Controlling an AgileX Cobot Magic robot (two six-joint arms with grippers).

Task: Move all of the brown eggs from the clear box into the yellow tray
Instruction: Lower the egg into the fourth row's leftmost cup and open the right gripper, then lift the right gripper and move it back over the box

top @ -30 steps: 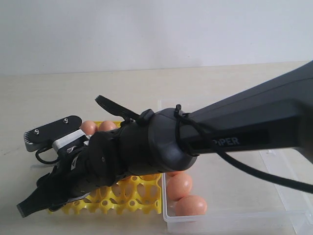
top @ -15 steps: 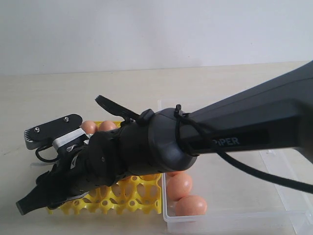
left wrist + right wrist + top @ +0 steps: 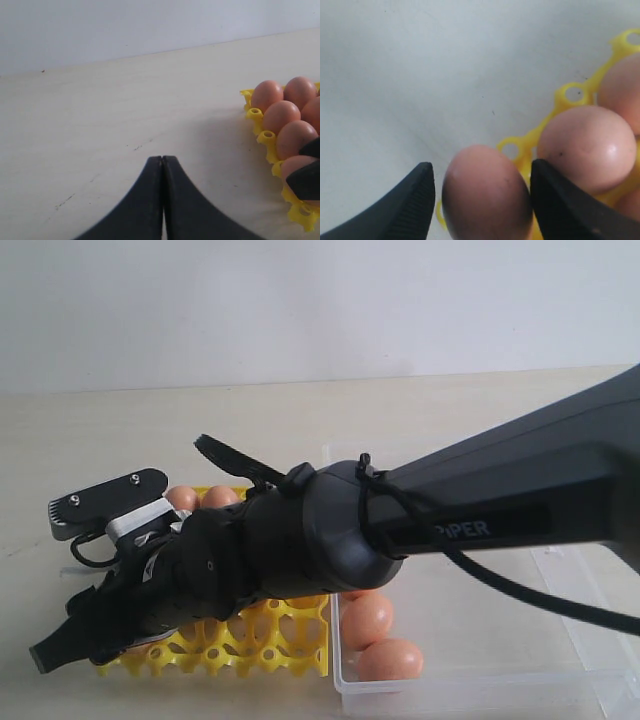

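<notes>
Spread slightly wider than a second ago: black right fingers [image 3: 410, 205]. Pale table [image 3: 450, 410] beneath. Shallow transparent plastic box [image 3: 480, 690] just beside bright yellow plastic egg tray [image 3: 290, 640]; three smooth orange-brown eggs [image 3: 368, 620] visible in box, others in tray cups. One egg [image 3: 485, 195] at tray edge between right fingers, unclamped. Black left fingers [image 3: 145, 205] pressed together, empty.

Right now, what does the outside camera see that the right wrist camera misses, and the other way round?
Only the exterior view: the clear box with eggs left in it, and the long black arm. Only the right wrist view: one brown egg between the fingers of the right gripper. Both: the yellow tray with other eggs seated in it.
</notes>
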